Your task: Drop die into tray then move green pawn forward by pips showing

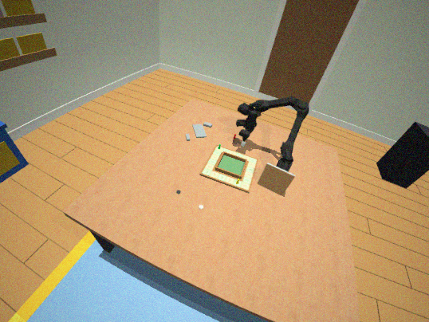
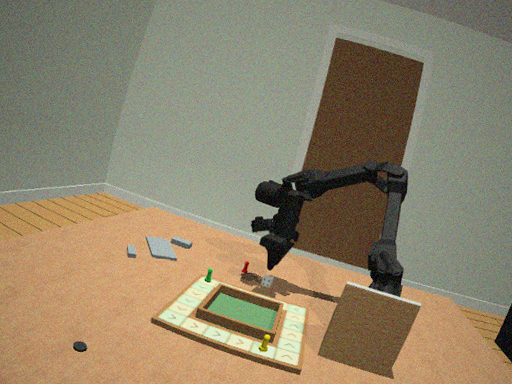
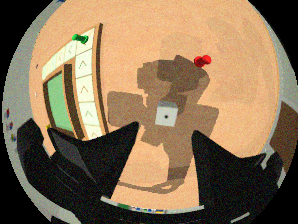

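Die (image 3: 165, 116) on counter (image 1: 247, 239), just beyond board's (image 2: 182, 320) far edge, near red pawn (image 2: 245, 267). Gripper (image 2: 271, 265) hangs above die, jaws partly spread, holding nothing. Wrist view alone shows die centred between fingers, single pip up. Exterior view shows green pawn (image 2: 209, 274) on board's far corner. Plank floor, brown door behind.
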`<state>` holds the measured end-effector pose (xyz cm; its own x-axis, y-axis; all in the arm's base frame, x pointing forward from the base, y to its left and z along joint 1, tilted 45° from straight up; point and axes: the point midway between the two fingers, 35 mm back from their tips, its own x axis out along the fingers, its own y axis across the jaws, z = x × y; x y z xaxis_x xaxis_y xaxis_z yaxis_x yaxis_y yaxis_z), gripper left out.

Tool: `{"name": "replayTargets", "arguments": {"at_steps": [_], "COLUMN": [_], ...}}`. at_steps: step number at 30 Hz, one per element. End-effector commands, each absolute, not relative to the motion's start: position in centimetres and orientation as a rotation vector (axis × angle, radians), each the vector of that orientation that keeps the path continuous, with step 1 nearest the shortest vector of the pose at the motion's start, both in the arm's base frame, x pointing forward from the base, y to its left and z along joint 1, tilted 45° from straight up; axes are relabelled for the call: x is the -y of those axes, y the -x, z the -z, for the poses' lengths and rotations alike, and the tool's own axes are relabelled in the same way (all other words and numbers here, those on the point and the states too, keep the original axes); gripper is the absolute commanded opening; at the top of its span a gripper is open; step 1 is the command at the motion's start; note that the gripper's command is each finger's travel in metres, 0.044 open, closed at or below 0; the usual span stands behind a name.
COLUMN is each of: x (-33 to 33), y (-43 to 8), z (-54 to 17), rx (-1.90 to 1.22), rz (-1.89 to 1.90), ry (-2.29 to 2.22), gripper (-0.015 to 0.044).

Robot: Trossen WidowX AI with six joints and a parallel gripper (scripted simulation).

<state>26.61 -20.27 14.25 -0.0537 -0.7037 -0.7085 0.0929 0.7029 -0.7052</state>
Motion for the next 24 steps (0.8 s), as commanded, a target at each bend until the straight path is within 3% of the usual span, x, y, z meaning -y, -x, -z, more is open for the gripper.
{"name": "replayTargets", "arguments": {"at_steps": [1,24], "x": [20.3,23.2], "y": [-26.7,-26.5], "z": [-14.2,-11.4], "rx": [-1.506,-1.506], "rz": [0.695,0.696], "ry": [0.544,0.545], "gripper": [0.0275,0.0275]}}
